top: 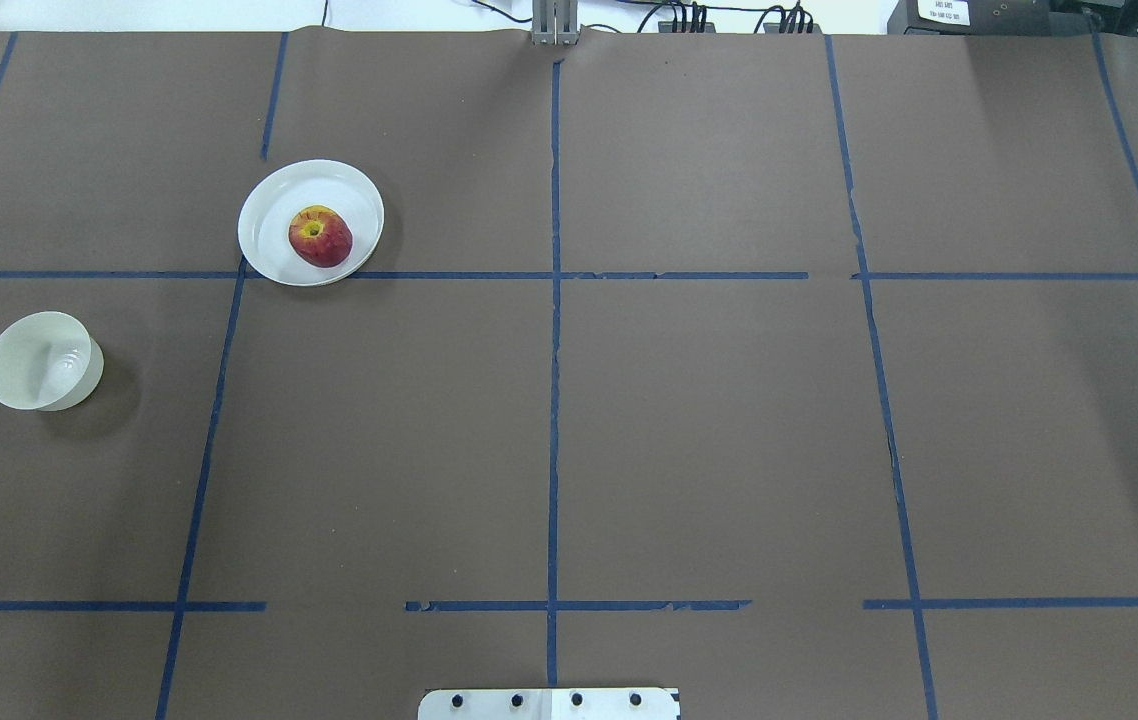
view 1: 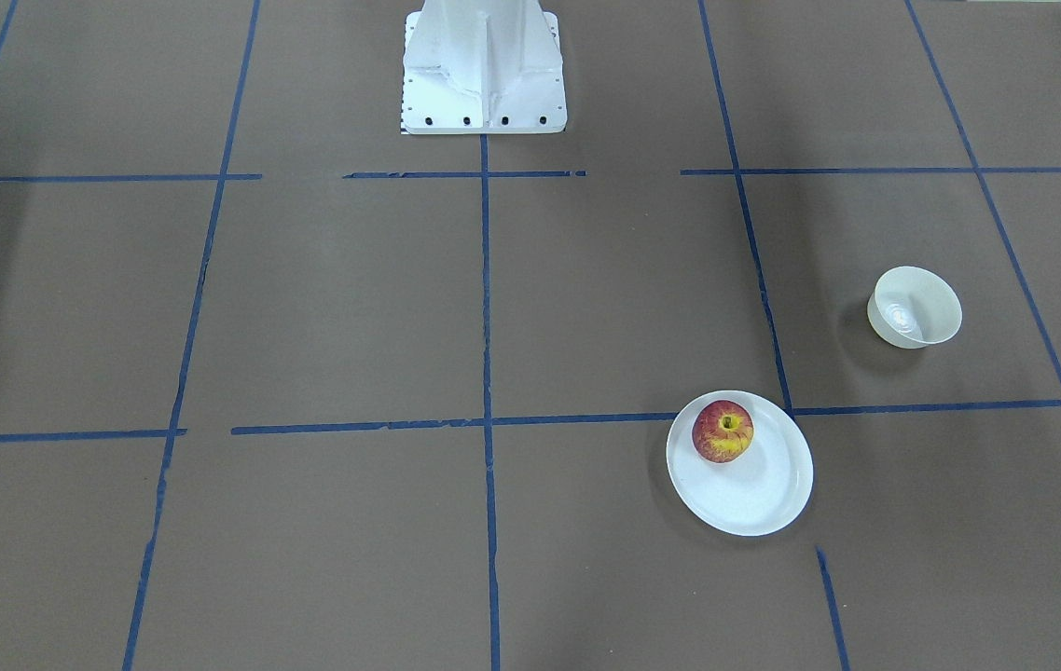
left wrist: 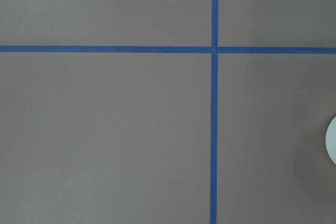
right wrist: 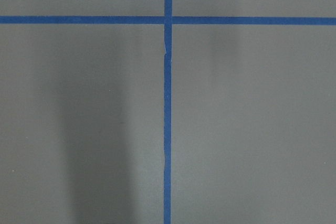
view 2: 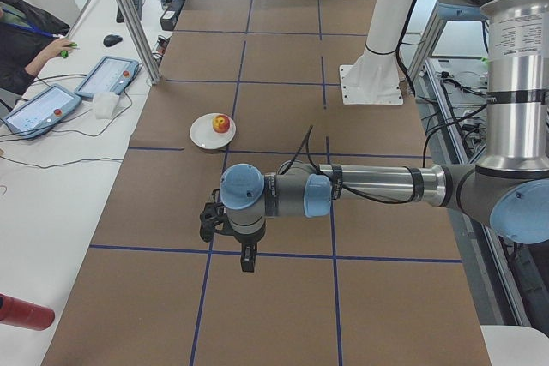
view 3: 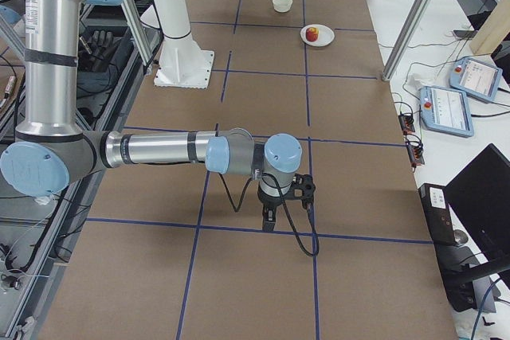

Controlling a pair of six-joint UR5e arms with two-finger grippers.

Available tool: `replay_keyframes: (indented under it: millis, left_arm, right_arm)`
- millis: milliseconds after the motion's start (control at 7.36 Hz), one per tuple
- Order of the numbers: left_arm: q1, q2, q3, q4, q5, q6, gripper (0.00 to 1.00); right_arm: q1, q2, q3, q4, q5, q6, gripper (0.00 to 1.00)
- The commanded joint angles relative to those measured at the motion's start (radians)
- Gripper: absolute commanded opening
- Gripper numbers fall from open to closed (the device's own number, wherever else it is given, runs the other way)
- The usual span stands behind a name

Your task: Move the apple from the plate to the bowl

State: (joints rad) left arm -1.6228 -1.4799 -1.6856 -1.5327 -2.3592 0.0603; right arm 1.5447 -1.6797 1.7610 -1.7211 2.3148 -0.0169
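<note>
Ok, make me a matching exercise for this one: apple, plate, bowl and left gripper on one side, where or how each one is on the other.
1. apple
2. plate
3. bowl
4. left gripper

A. empty, on the table apart from the plate
B. over bare table, away from plate and bowl
C. on the plate, off-centre, stem dimple up
D. flat, white, rim at a crossing of blue tape

Pairs: 1-C, 2-D, 3-A, 4-B
</note>
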Motion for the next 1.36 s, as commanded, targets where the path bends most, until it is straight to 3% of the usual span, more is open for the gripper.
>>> replay_keyframes:
  millis: [0,408,680,951,1223]
  left_arm:
    - [0.001,-0.006,-0.011,-0.004,-0.002,0.0,1.0]
    - [0.009,-0.046,-0.138,-0.003,-0.003,-0.014,1.0]
    - [0.052,-0.054,-0.144,-0.061,-0.058,-0.04,1.0]
    - [0.221,-0.141,-0.158,-0.151,-0.068,-0.341,1.0]
    - [0.425,-0.273,-0.151,-0.147,-0.045,-0.628,1.0]
  right_arm:
    - [0.0,0.0,0.0,0.0,0.0,0.0,1.0]
    - [0.0,0.0,-0.001,0.0,0.0,0.0,1.0]
    - [0.0,0.0,0.0,0.0,0.0,0.0,1.0]
    - [0.0,0.0,0.0,0.0,0.0,0.0,1.0]
    - [0.0,0.0,0.0,0.0,0.0,0.0,1.0]
